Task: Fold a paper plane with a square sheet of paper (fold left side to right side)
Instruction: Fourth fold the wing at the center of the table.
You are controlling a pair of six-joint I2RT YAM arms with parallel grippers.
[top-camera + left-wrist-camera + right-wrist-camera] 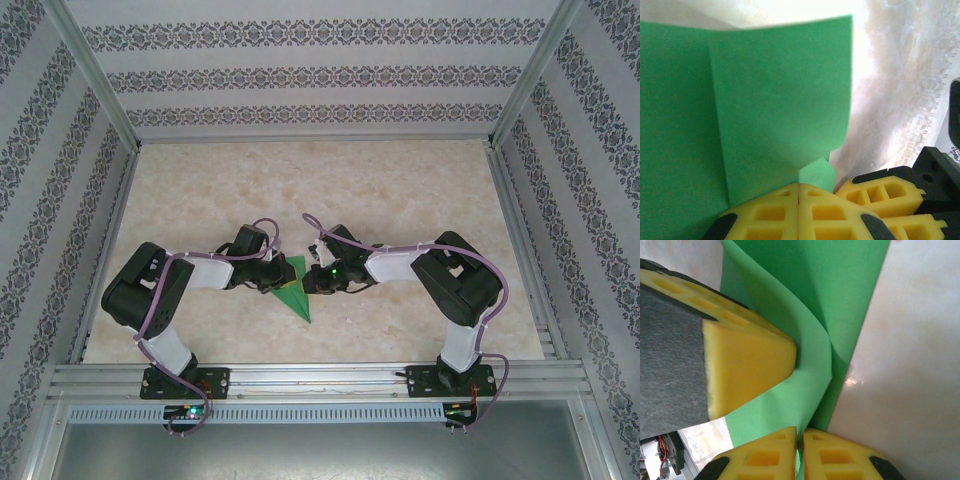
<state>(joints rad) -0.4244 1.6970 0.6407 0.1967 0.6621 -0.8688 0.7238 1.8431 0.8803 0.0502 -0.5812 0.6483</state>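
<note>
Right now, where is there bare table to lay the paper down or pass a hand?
Bare: the far half of the table, along the back wall. Also the near strip between the left arm base and right arm base. Crowded: the centre, where the left pincer and right pincer meet, both shut on the green paper.

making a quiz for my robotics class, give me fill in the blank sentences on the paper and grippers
The folded paper on the table is ___ in colour. In the top view its sharp tip points toward the table's ___ (near/far) edge. The left gripper has its pads ___ (together/apart). A sliver of paper sits between the ___ foam pads of the right gripper.
Missing words: green; near; together; yellow.
</note>
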